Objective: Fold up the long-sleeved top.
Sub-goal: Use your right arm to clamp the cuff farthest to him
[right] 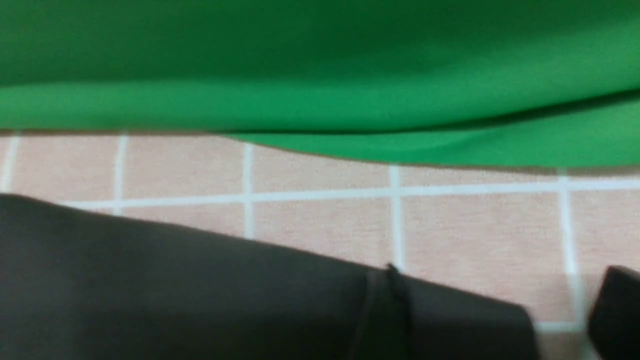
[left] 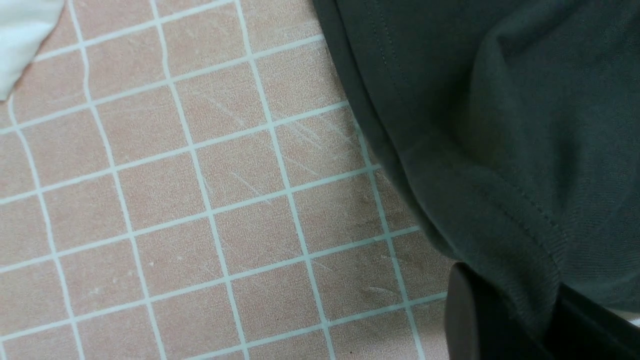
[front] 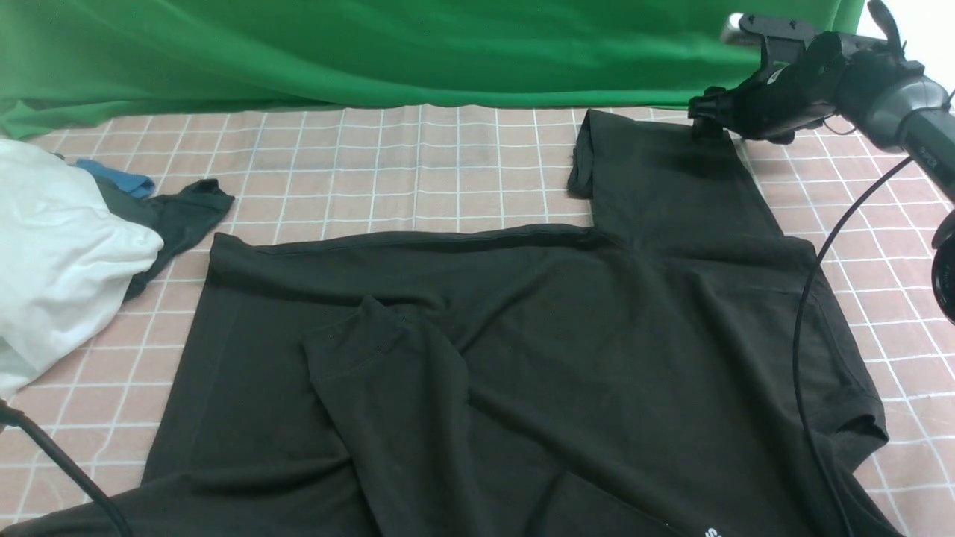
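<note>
The left gripper (left: 525, 325) is clamped on a stitched edge of the long-sleeved top (front: 522, 335). The right arm (front: 880, 82) reaches to the top's far sleeve end, with the right gripper (front: 705, 123) low over it, jaws apart.

One wide forward view, two close wrist views.
The front camera sits between the arms, looking forward and down over the checked tablecloth (front: 418, 164) to the green backdrop (front: 373, 45). The left wrist camera looks steeply down, very near, at a hem of the long-sleeved top (left: 500, 125). The right wrist camera looks low across the far sleeve end to the same backdrop. All three share top and tablecloth.
</note>
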### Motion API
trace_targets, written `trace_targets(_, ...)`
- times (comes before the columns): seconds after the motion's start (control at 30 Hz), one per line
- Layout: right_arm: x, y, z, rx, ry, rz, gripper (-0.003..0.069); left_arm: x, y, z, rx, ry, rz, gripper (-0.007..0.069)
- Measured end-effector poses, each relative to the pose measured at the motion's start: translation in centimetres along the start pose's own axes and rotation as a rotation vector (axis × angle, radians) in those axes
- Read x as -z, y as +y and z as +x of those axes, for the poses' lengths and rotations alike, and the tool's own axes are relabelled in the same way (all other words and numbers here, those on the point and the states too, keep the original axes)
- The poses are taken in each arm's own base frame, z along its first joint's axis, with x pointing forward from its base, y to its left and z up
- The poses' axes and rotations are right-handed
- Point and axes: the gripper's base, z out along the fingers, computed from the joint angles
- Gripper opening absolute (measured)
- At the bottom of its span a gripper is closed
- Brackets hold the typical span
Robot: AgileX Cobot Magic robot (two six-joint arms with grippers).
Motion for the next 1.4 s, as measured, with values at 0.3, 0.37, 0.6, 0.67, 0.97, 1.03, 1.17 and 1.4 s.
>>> trace_targets(0.3,0.4,1.4,0.0,0.061,0.044,-0.065,0.0052,0.0,0.0,0.0,-0.002,0.0,0.0,0.0038)
trace_targets(0.37,1.3,1.7,-0.3,0.078,0.07,-0.07,0.0041,0.0,0.0,0.0,-0.002,0.0,0.0,0.0038)
trace_targets(0.6,9.9,5.3,-3.4,0.214,0.137,-0.129,0.0039,0.0,0.0,0.0,-0.003,0.0,-0.003,0.0038)
trace_targets(0.67,12.2,6.5,-3.9,0.24,0.148,-0.145,0.0039,0.0,0.0,0.0,-0.005,0.0,-0.003,0.0038)
trace_targets(0.97,17.5,11.5,-1.4,0.334,0.278,-0.125,0.0039,0.0,0.0,0.0,-0.007,0.003,-0.002,0.0038)
trace_targets(1.03,17.9,12.4,2.3,0.347,0.377,-0.113,0.0039,0.0,0.0,0.0,-0.007,0.003,-0.002,0.0038)
trace_targets(1.17,18.3,12.9,8.7,0.343,0.455,-0.104,0.0041,0.0,0.0,0.0,-0.007,0.003,-0.002,0.0038)
trace_targets(1.4,18.5,12.0,15.7,0.342,0.605,-0.075,0.0221,0.0,0.0,0.0,-0.009,0.002,0.0,0.0038)
